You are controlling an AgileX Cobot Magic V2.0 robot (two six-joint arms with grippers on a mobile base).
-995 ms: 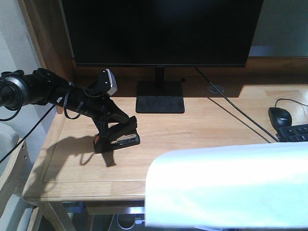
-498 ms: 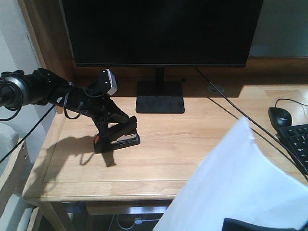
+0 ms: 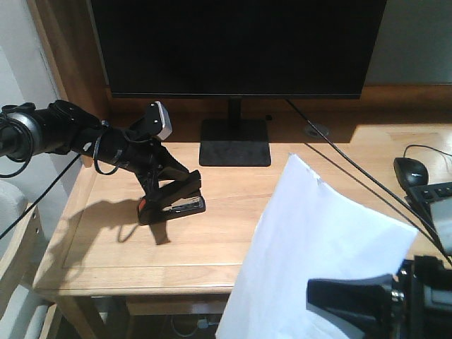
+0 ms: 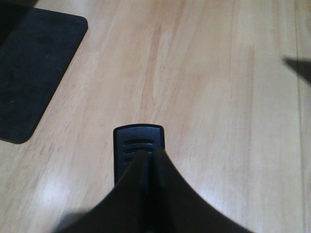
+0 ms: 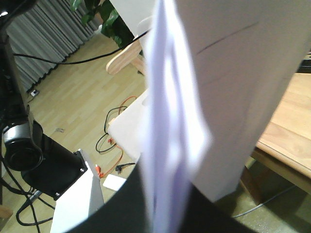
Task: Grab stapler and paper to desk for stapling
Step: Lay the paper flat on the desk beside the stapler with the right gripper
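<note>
Light wood table (image 3: pixel 233 219) below a dark monitor (image 3: pixel 233 42) has the stapler (image 3: pixel 176 201) held in the air above it toward the left edge, so that half of the job looks unfinished, and it is not yet let go. Reaching in low from the left, the left end effector (image 3: pixel 161 189) is closed on the stapler's rear. Over the front right corner the paper (image 3: pixel 311 240) hangs tilted in the air, pinched at its lower end by the right end effector (image 3: pixel 353 304); laying it flat remains, I judge.
</note>
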